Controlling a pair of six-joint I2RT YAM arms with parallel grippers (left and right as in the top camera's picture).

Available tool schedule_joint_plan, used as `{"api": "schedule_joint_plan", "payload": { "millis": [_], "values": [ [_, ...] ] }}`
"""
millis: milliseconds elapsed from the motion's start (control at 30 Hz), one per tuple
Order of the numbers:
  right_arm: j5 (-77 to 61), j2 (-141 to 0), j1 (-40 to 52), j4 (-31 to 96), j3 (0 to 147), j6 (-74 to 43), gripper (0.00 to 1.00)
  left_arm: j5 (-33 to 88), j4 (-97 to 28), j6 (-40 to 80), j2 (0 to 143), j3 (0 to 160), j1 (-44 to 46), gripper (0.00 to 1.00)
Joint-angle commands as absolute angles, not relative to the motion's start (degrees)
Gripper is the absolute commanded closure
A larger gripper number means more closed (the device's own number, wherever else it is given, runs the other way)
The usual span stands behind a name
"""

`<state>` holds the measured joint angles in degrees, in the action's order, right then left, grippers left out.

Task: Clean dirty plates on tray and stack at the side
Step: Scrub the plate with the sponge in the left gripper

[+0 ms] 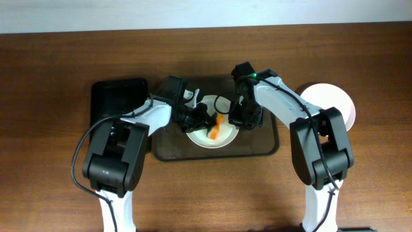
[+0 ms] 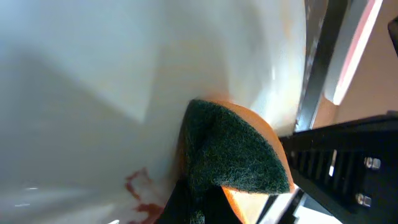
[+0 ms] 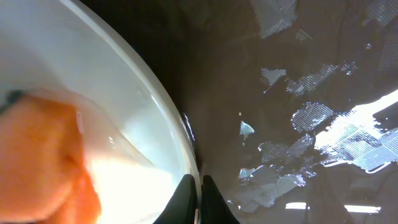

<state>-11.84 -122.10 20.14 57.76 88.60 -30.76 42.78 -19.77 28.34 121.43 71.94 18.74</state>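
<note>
White plate (image 1: 225, 136): lies on the dark tray (image 1: 257, 145) at mid tabletop (image 1: 51, 161), bears a red smear (image 2: 140, 199) on its inner face; orange sponge (image 1: 215, 127): green scouring side, pressed against the plate's inside; left gripper (image 1: 203, 119): clenched on the sponge, reaches in from the plate's left; right gripper (image 3: 196, 196): pinched onto the plate's rim at the right edge, fingers close together above the tray; second plate (image 1: 331, 100): white, rests on the tabletop right of the tray, apart from it; black pad (image 1: 116, 96): lies on the tabletop just beside the tray's left end.
</note>
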Motion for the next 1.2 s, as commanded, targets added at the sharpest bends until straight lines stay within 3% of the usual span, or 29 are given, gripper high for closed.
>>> {"api": "schedule_joint_plan", "payload": {
  "millis": [0, 333, 567, 933, 1167],
  "values": [
    [-10.9, -122.8, 20.6, 58.3, 88.3, -30.0, 0.96, 30.1, -20.2, 24.3, 121.1, 71.5, 15.7, 1.0],
    [-10.9, -122.8, 20.6, 58.5, 88.3, -30.0, 0.96, 31.2, -22.2, 17.0, 112.2, 71.8, 17.8, 1.0],
    [-10.9, -122.8, 20.6, 58.5, 88.3, -30.0, 0.96, 29.7, -22.2, 22.5, 109.0, 71.7, 20.1, 1.0],
    [-10.9, -122.8, 20.6, 58.8, 88.3, -30.0, 0.96, 17.1, -23.8, 22.7, 110.1, 71.3, 23.9, 1.0],
    [-10.2, -122.8, 20.6, 59.1, 88.3, -29.8, 0.96, 5.2, -25.4, 15.8, 104.0, 71.6, 23.1, 1.0]
  ]
}}
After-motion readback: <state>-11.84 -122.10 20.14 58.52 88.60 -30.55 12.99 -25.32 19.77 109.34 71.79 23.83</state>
